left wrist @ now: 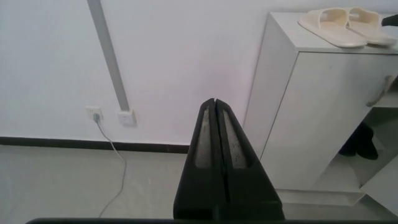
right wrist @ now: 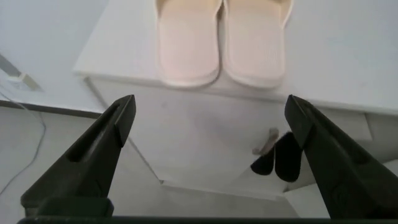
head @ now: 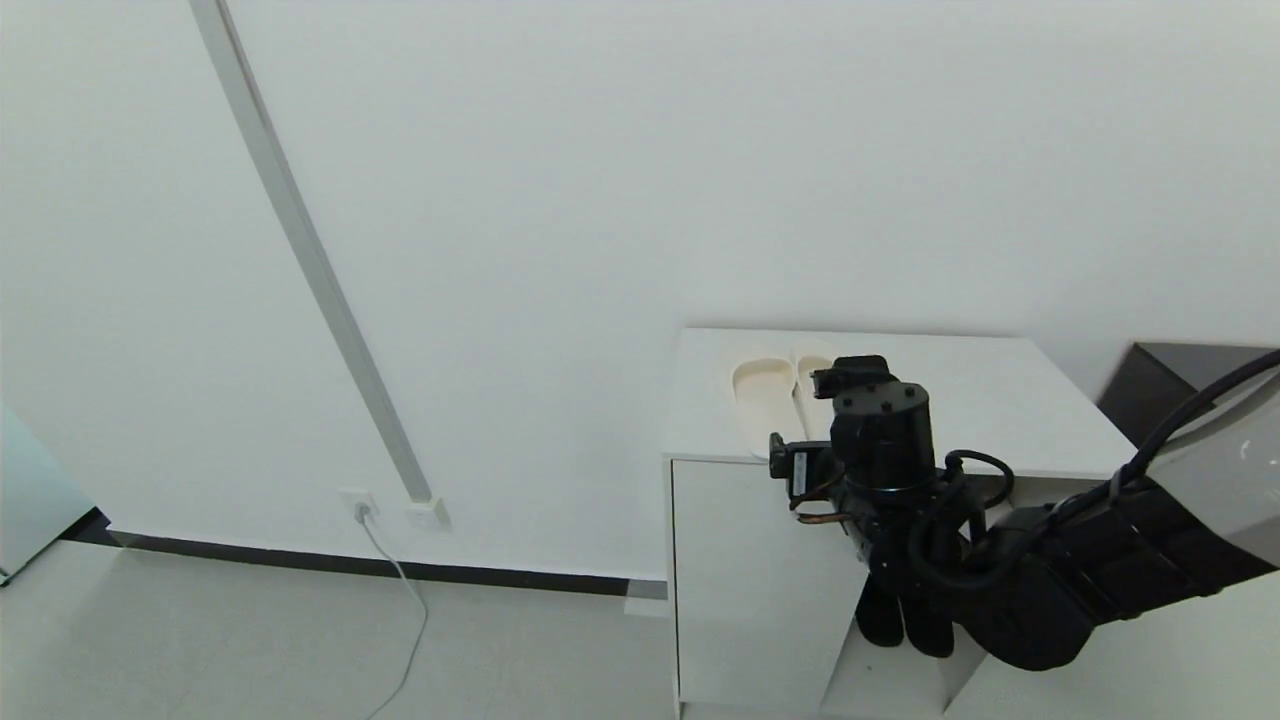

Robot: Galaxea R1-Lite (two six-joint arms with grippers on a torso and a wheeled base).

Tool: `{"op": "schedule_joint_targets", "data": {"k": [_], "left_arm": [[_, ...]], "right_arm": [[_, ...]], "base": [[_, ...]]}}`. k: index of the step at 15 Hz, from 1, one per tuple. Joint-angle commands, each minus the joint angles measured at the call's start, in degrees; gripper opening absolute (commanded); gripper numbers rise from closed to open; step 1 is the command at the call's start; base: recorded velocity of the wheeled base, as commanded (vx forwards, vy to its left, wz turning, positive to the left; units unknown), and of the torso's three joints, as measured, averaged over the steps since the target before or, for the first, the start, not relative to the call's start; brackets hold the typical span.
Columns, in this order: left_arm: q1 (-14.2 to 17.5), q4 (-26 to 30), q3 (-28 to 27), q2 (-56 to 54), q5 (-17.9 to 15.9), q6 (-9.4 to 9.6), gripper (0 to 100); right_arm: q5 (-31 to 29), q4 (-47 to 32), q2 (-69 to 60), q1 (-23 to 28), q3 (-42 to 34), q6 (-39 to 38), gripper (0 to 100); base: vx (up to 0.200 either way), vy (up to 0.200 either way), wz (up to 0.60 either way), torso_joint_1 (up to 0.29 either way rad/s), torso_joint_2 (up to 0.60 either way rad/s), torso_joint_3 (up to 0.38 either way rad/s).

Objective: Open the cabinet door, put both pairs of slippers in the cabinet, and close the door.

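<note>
R gripper (right wrist: 210,106), jaws spread wide & empty, hangs over the front edge of the cabinet (head: 1000,400). In head view the cream slippers (right wrist: 221,37) lie on top at its 11 o'clock, and the black slippers (head: 905,620) sit inside at 6. L gripper (left wrist: 215,106) is clenched on nothing, well apart from the cabinet. Best bet: go fwd, straddle both cream slippers where the inner edges meet, pinch as one, and lift clear before dropping to the opening.

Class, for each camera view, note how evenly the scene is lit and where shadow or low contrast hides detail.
Head view: even light, with the cream slippers barely standing out on the white cabinet. Left wrist view: the dark slippers sit in shade inside the open cabinet. Right wrist view: the right gripper shows as a dark silhouette.
</note>
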State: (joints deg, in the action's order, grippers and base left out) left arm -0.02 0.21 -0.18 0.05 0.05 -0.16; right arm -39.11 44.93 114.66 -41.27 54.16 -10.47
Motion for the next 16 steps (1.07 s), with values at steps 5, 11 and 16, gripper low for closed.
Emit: {"op": "schedule_joint_targets", "data": {"k": [5, 11, 16], "left_arm": [[0.0, -0.1, 0.1, 0.0, 0.1, -0.11, 0], [0.0, -0.1, 0.1, 0.0, 0.1, -0.19, 0], [0.0, -0.1, 0.0, 0.0, 0.1, -0.19, 0]], "right_arm": [[0.1, 0.9, 3.6, 0.6, 0.1, 0.0, 100], [0.8, 2.7, 8.1, 3.4, 3.5, -0.7, 100], [2.5, 3.9, 12.7, 5.8, 8.2, -0.9, 100]], "base": [[0.200, 0.000, 0.00, 0.006, 0.00, 0.002], [0.000, 0.000, 0.00, 0.000, 0.00, 0.000], [0.000, 0.000, 0.00, 0.000, 0.00, 0.000]]}}
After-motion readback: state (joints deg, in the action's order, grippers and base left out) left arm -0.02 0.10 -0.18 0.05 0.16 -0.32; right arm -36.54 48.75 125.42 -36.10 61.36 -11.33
